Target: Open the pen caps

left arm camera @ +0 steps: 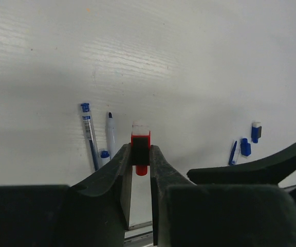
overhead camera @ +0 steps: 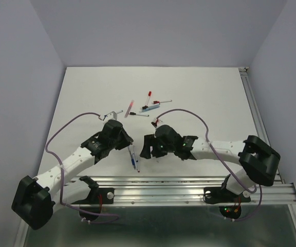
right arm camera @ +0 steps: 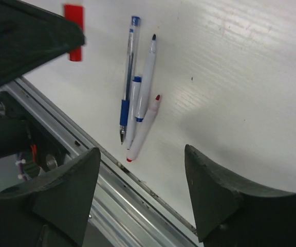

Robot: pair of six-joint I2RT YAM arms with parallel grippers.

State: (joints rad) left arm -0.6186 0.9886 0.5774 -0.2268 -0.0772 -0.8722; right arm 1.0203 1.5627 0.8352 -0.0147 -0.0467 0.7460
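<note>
Pen caps [left arm camera: 245,147], two blue ones, lie loose on the white table [overhead camera: 86,92]. We see the left gripper [left arm camera: 140,154], jaws narrowed tight onto a red cap [left arm camera: 140,145], held off the surface. Right gripper [right arm camera: 142,152] jaws stand well apart, nothing between them, over four pens [right arm camera: 144,82] lying side by side by the rail [right arm camera: 122,185].

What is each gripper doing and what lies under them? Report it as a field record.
left gripper: shut on a red pen cap
right gripper: open, holding nothing
beneath the grippers: blue-grip pen, blue-ended white pen, black-tipped white pen, red-tipped white pen, close together on the table
loose caps: blue caps on the table
far side: scattered pens
</note>
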